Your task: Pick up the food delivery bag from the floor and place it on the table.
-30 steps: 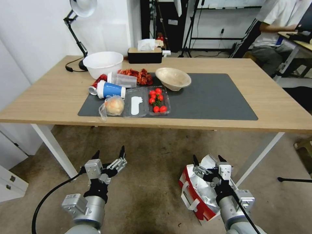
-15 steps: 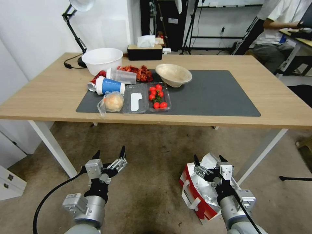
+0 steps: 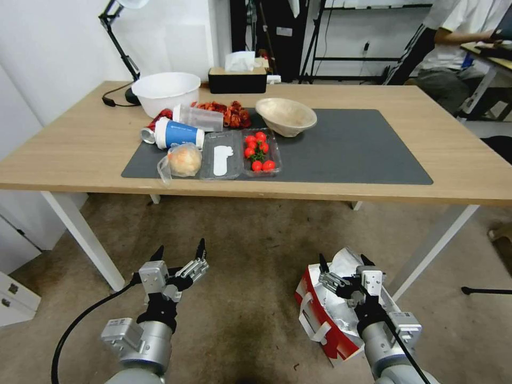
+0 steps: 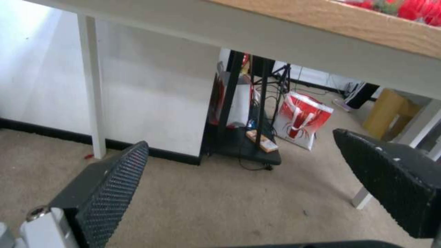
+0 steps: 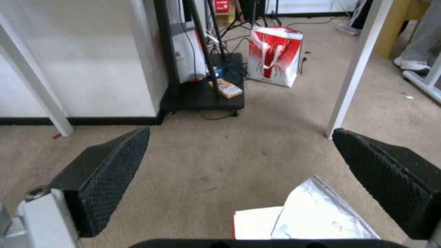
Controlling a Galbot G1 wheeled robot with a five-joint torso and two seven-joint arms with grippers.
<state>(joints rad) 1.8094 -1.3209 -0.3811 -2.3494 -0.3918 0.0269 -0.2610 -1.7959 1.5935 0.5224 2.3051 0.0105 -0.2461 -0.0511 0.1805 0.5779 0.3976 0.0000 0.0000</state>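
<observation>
Compared with the head view a second ago, the table and everything on it sit higher in the frame and more carpet shows beneath, while both arms hold the same places at the bottom of the picture; the whole view has shifted, so the camera has moved and the objects have not. For the task this reads as the robot lowering or tilting toward the floor in preparation for the pickup; no grasp has been made. The food delivery bag stands on the carpet at the lower right of the frame, its foil lining open upward. The right gripper hovers directly over the bag's open mouth with fingers spread apart, holding nothing; in the right wrist view the foil edge lies just below and between the pads. The left gripper, lower left, is likewise spread wide and empty above bare carpet, well apart from the bag.
</observation>
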